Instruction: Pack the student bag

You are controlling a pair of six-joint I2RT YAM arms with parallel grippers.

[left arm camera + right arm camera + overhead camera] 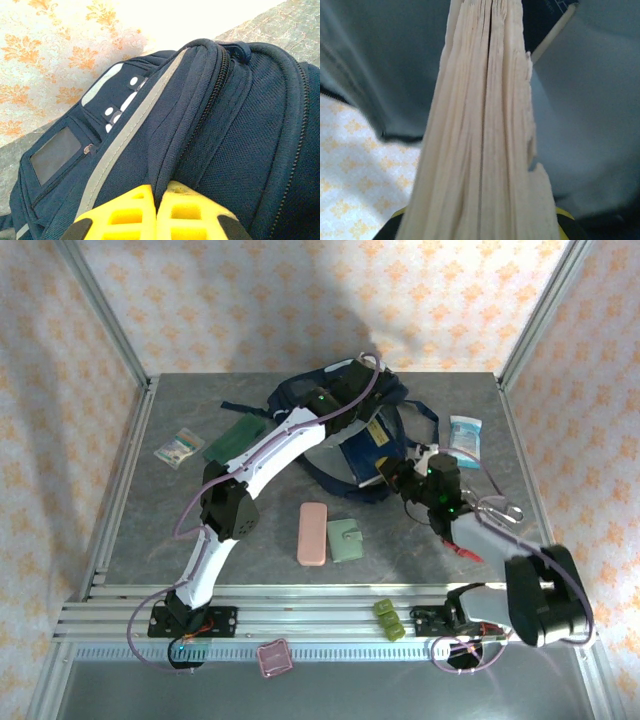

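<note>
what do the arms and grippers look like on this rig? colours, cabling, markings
Left arm: white links, black joint housings, lilac cable looped alongside. Right arm: pale grey link, bulky black housings, small green lights, another lilac cable at the base. Left gripper: yellow moulded fingers with recessed pockets, black behind.

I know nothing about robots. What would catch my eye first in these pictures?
The big navy student bag at the back of the table stands out first, with the left gripper pinching a fold of its fabric. At the bag's mouth, the right gripper grips a thick book, its cream page edges facing the wrist camera. Nearer the arms, a pink case and a green wallet lie side by side.
</note>
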